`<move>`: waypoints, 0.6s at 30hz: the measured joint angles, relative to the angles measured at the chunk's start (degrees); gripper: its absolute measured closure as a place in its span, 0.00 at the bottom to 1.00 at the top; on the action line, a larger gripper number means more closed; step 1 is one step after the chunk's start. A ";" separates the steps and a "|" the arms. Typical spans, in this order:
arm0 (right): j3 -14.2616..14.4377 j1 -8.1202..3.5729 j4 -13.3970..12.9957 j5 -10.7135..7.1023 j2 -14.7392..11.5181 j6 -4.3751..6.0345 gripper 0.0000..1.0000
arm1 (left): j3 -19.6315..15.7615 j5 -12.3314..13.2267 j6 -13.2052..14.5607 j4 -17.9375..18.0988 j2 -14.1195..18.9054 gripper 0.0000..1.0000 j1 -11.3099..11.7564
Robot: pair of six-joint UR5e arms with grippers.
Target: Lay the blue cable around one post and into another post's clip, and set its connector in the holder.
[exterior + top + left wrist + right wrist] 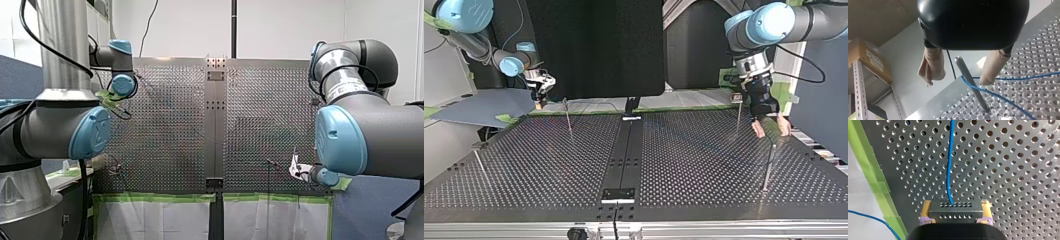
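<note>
Starting at the top view's left, my right gripper hangs near the edge of the table, its yellow pads clamped on the connector. The blue cable runs out of that connector straight ahead across the holes. So the connector is not yet in its holder; a small black block on the dark middle strip may be that holder, though I cannot tell for sure. Further right, my left gripper stands with its beige pads apart, one on each side of a thin metal post, gripping nothing. The cable touches that post and bends round it, so the first lay looks done or nearly so. No picture shows the cable in a clip, so I judge that the clip step and the seating of the connector are left. The table is a grey metal sheet full of holes, with a few more thin posts standing on it and green tape along its edge. Around it are pale walls, a black panel between the arms in the top view, and a shelf with a cardboard box.
</note>
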 joint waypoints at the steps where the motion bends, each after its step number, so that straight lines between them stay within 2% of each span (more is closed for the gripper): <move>1: 0.00 0.01 0.00 0.00 0.00 0.00 1.00 | -0.14 0.54 -0.64 0.43 -0.05 0.00 0.16; 10: 0.01 0.18 0.14 0.00 0.08 -0.09 1.00 | -0.39 3.54 -5.70 4.49 -3.15 0.00 1.47; 18: -0.02 0.30 0.03 0.00 0.09 -0.10 1.00 | 1.62 3.60 -9.61 6.66 -7.00 0.00 2.15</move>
